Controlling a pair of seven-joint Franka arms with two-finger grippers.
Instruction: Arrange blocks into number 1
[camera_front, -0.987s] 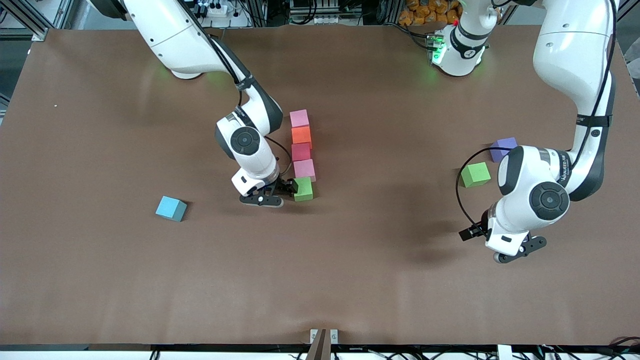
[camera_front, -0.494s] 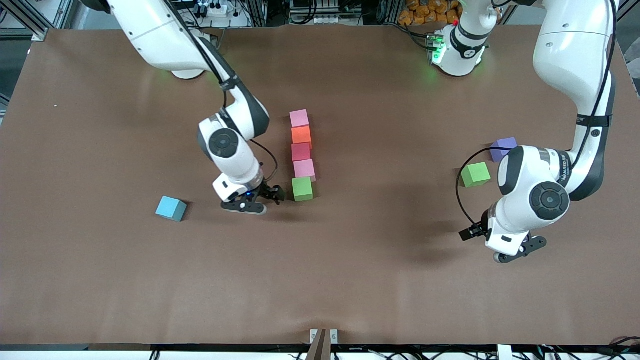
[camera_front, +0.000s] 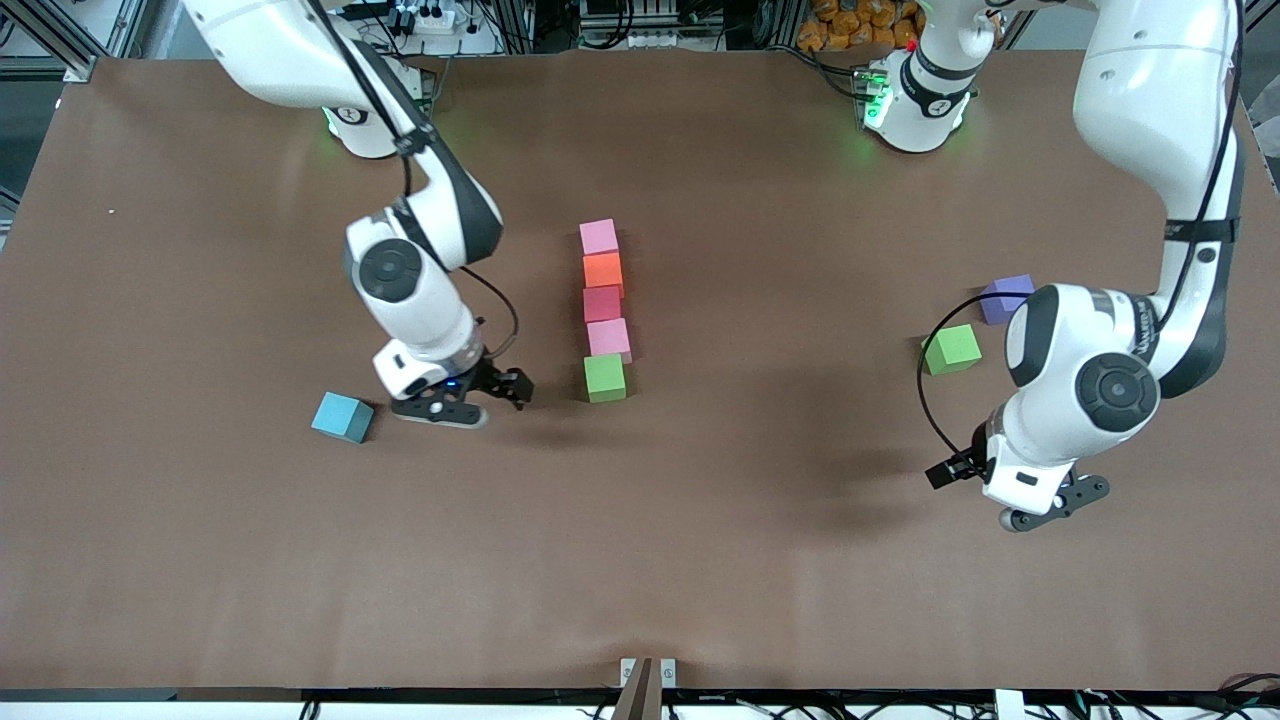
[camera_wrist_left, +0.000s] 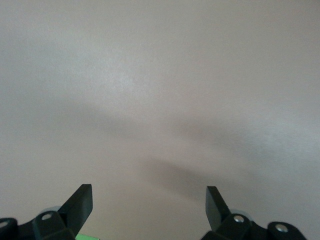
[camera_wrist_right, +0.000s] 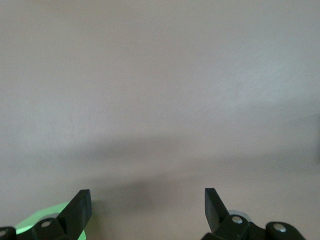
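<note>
**Operator:** Report the status of the column (camera_front: 604, 311), with every position stated against it.

**Technician:** The column consists of five touching blocks on the table (camera_front: 200, 560). From farthest to nearest the front camera: pink block (camera_front: 599, 237), orange block (camera_front: 602, 269), red block (camera_front: 602, 303), light pink block (camera_front: 609, 339), green block (camera_front: 605, 378).

**Operator:** What has changed?

**Technician:** One second ago the right gripper (camera_front: 494, 385) was at the green block. It has since drawn away toward the right arm's end of the table. Its jaws are spread wide and hold nothing; the right wrist view shows only bare table between them. The green block rests at the column's near end, released.

**Operator:** Meaning for the task?

**Technician:** Judgement: the vertical stroke of the numeral is largely formed. The right gripper is now between the column and the light blue block (camera_front: 342, 416), rising as it withdraws.

**Operator:** Remaining loose blocks?

**Technician:** A second green block (camera_front: 951, 349) and a purple block (camera_front: 1005, 297) lie well apart from the column, toward the left arm's end.

**Operator:** Left arm?

**Technician:** The left gripper (camera_front: 1040, 505) has begun to rise near those two blocks, jaws fully apart, empty.
</note>
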